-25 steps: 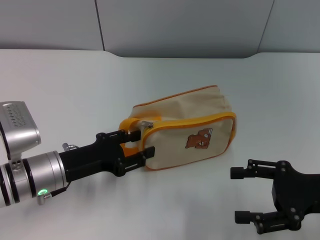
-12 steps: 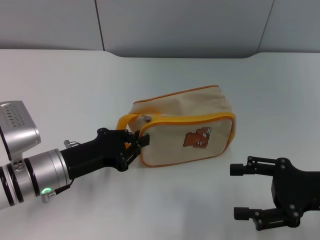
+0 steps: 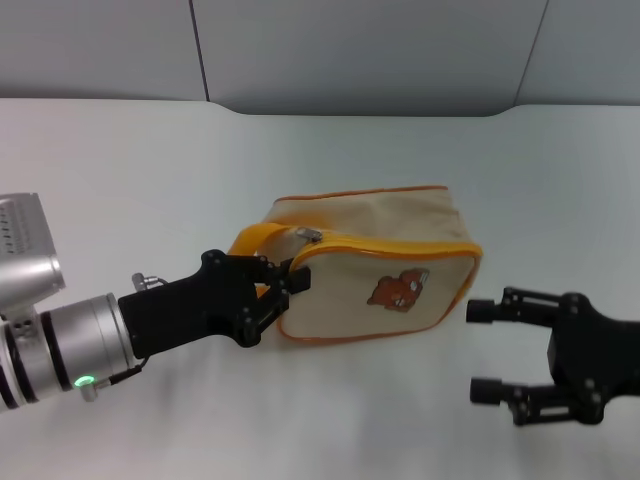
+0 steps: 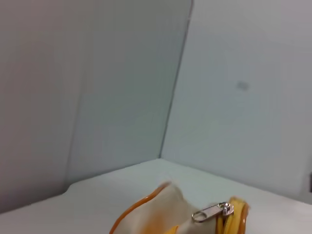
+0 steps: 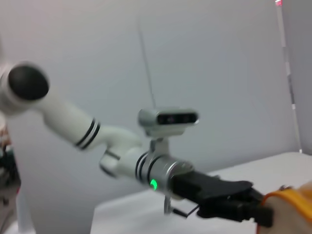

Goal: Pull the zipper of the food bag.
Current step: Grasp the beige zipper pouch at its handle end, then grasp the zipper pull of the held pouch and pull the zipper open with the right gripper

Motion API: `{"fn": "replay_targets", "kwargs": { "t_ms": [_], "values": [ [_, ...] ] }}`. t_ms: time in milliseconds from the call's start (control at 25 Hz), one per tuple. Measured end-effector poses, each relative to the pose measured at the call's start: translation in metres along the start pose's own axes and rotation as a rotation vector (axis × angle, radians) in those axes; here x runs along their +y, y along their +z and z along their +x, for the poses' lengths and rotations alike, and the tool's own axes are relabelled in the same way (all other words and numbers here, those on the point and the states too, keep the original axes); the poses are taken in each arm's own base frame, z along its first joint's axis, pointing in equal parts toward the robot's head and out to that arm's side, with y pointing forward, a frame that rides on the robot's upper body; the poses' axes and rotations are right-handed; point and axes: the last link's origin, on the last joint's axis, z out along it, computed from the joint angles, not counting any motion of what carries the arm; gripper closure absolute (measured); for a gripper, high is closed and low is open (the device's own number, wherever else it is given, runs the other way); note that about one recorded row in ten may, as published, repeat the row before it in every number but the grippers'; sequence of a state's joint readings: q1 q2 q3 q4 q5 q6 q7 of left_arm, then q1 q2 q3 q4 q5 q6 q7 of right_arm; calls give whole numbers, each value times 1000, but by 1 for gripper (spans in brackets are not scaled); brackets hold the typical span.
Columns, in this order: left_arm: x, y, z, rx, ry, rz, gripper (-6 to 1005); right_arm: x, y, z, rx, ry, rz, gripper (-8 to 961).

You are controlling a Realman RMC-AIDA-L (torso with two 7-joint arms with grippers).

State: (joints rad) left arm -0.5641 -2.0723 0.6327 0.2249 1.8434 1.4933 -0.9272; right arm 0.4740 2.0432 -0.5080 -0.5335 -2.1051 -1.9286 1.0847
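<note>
A boxy beige food bag [image 3: 375,265] with an orange zipper [image 3: 400,246] sits mid-table [image 3: 120,170], its front left edge pinched by the closed left gripper [image 3: 283,285]; the right gripper [image 3: 485,350] waits open just beside it.

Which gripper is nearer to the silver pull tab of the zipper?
The left. The left gripper is at the food bag's handle end, just below the pull tab. The right gripper stands open past the opposite end, apart from the bag.
</note>
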Motion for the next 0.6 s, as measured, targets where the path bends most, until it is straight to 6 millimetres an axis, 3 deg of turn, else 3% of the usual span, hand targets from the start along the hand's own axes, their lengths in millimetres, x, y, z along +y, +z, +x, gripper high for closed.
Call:
{"fn": "replay_targets", "kwargs": {
  "t_ms": [160, 200, 240, 320, 360, 520, 600],
  "values": [
    [-1, -3, 11, 3, 39, -45, 918, -11, -2, -20, -51, 175, 6, 142],
    [-2, -4, 16, 11, 55, -59, 919, -21, -3, -34, -67, 316, 6, 144],
    [-2, -4, 16, 11, 55, -59, 920, -21, -3, -34, -67, 316, 6, 145],
    [-4, -4, 25, 19, 83, -79, 922, -35, -2, -53, -75, 516, -3, 149],
    [-4, -4, 25, 19, 83, -79, 923, -35, -2, -53, -75, 516, -3, 150],
    [-2, 3, 33, 6, 125, -133, 926, -56, 16, -87, -11, 778, -53, 157],
    [-2, 5, 34, 0, 132, -144, 928, -59, 21, -93, 8, 827, -63, 160]
  ]
}}
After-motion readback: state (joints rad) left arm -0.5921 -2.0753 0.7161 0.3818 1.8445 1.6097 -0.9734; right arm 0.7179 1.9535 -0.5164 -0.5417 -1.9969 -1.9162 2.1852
